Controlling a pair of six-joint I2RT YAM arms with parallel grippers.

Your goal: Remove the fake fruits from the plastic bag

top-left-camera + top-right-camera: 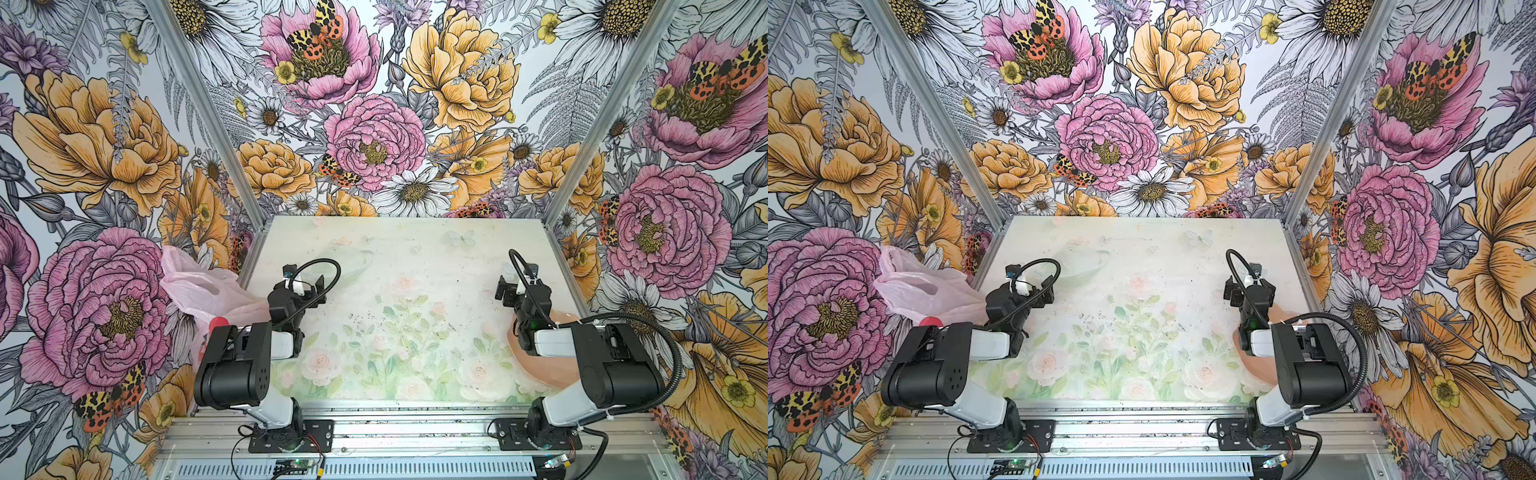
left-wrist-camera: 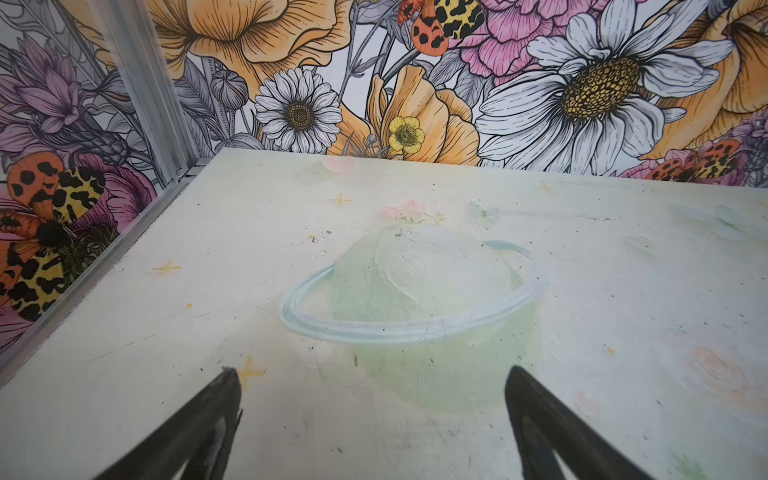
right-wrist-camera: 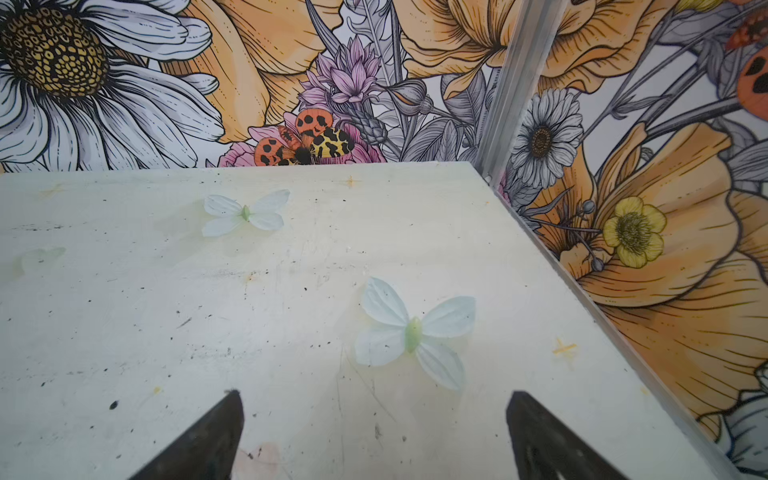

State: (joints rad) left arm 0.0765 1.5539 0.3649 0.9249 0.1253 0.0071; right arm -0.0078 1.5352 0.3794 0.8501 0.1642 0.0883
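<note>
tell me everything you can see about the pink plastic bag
The plastic bag is thin, crinkly, translucent pale pink film, bunched and puffed up at the left edge of the table, in front of the floral wall. A loop handle sticks up at its far end; a red patch shows near its base. The left arm hides its lower part, so contents and contact cannot be told.
</note>
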